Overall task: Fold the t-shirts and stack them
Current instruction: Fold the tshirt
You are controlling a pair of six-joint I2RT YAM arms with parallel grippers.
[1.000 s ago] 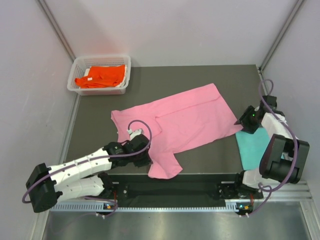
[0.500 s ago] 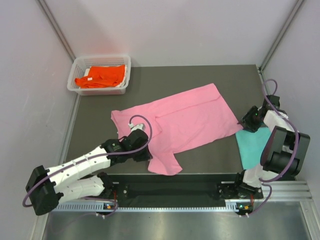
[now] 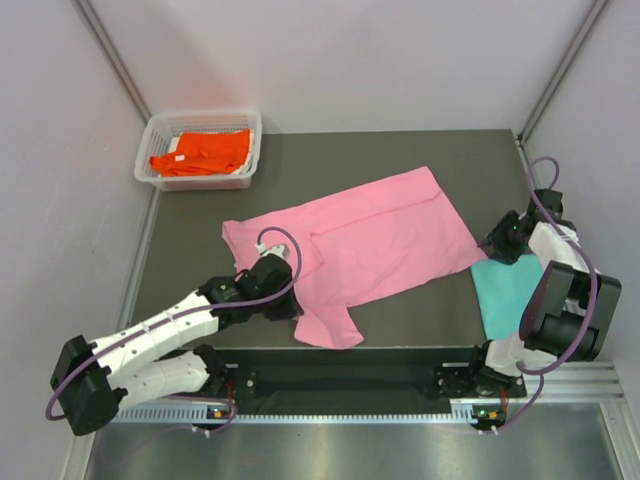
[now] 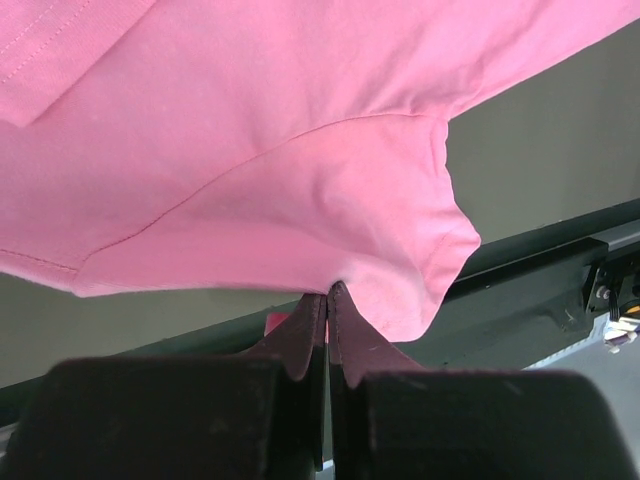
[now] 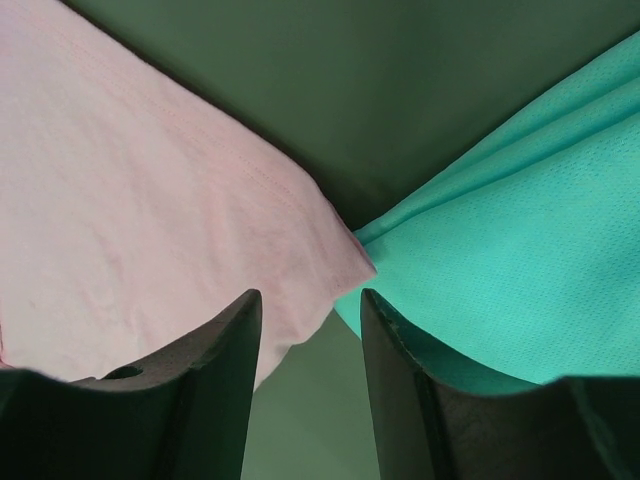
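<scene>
The light pink t-shirt (image 3: 370,235) lies spread across the middle of the table. My left gripper (image 3: 283,305) is at its near sleeve. In the left wrist view the gripper (image 4: 328,295) is shut on the sleeve's edge of the pink shirt (image 4: 300,150). The teal t-shirt (image 3: 505,290) lies folded at the right edge. My right gripper (image 3: 498,243) hovers open where the pink shirt's corner (image 5: 130,200) meets the teal shirt (image 5: 520,240); its jaws (image 5: 310,300) hold nothing. The orange t-shirt (image 3: 200,150) lies in the basket.
The white plastic basket (image 3: 155,177) stands at the back left corner of the dark table (image 3: 400,150). Grey walls close in on the left, right and back. The table's front edge and a metal rail run below the pink sleeve.
My left gripper has shifted slightly left and back with the pink sleeve, drawing the sleeve in a little. The right gripper has moved slightly to the right.
</scene>
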